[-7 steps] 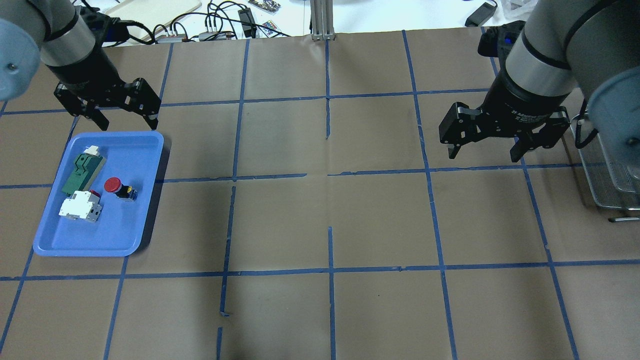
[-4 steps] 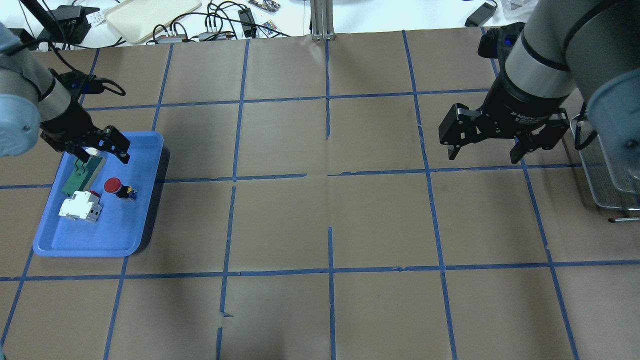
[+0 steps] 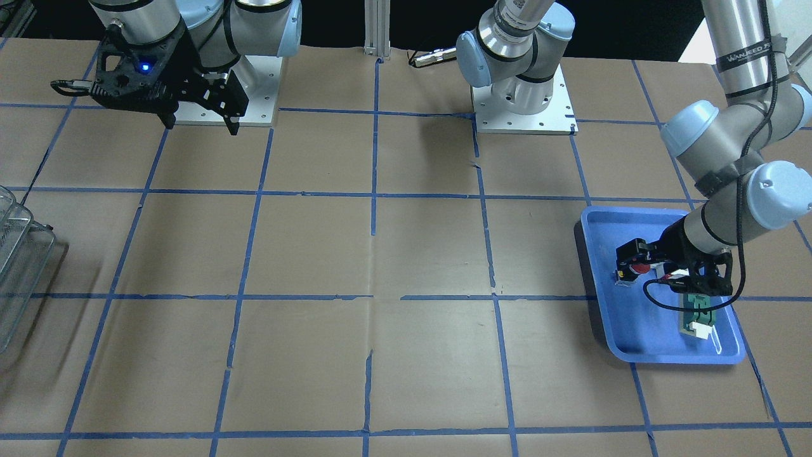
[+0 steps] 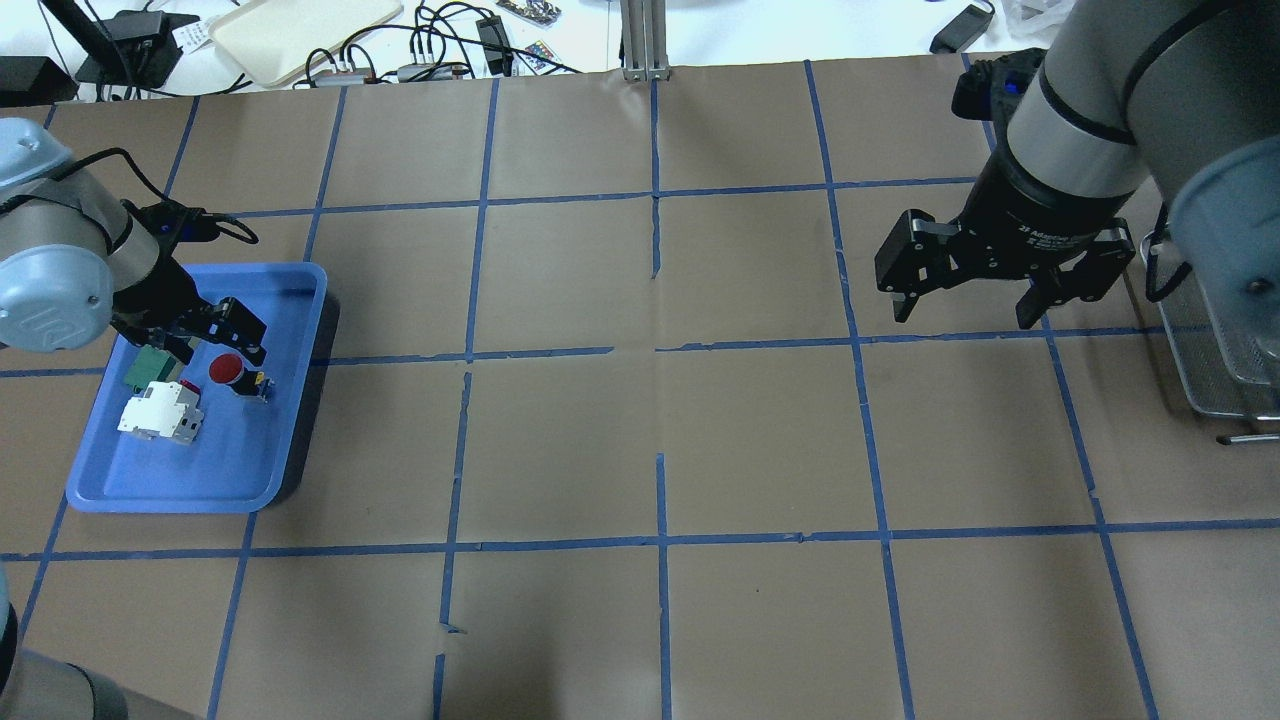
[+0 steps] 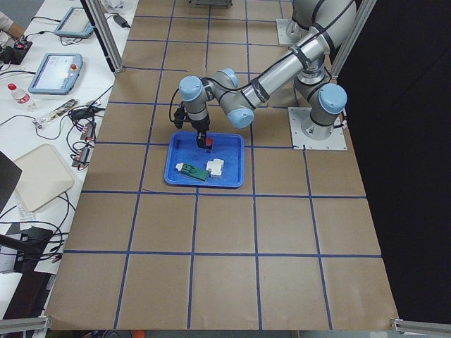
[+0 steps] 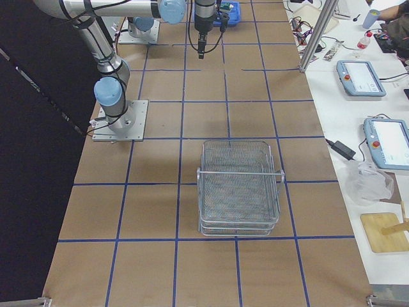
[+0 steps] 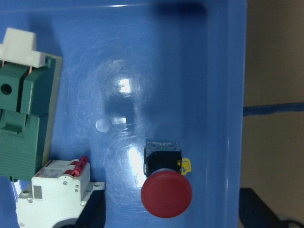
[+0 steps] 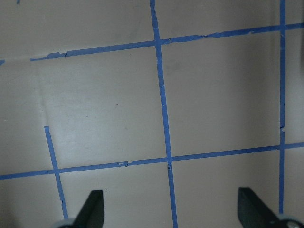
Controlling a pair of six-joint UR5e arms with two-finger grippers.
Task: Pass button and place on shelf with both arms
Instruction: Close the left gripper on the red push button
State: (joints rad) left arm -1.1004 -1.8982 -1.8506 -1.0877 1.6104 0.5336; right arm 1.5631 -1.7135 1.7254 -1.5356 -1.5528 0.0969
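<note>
The button (image 4: 228, 371), red cap and black body, lies on its side in the blue tray (image 4: 296, 300). It also shows in the left wrist view (image 7: 166, 194) and the front view (image 3: 641, 267). My left gripper (image 4: 220, 348) is open and low over the tray, its fingers on either side of the button without touching it, as the left wrist view (image 7: 173, 214) shows. My right gripper (image 4: 962, 313) is open and empty, above the table at the right. The wire shelf (image 6: 239, 188) stands at the table's right end (image 4: 1215, 370).
In the tray, a green flat part (image 7: 21, 128) and a white-and-red block (image 7: 54, 194) lie left of the button, close to the left finger. The tray's raised rim (image 7: 232, 71) runs on the button's other side. Cables and a beige tray lie beyond the table's far edge.
My left gripper has moved from behind the tray, forward and down into it, and now straddles the button. The right gripper has barely moved.
</note>
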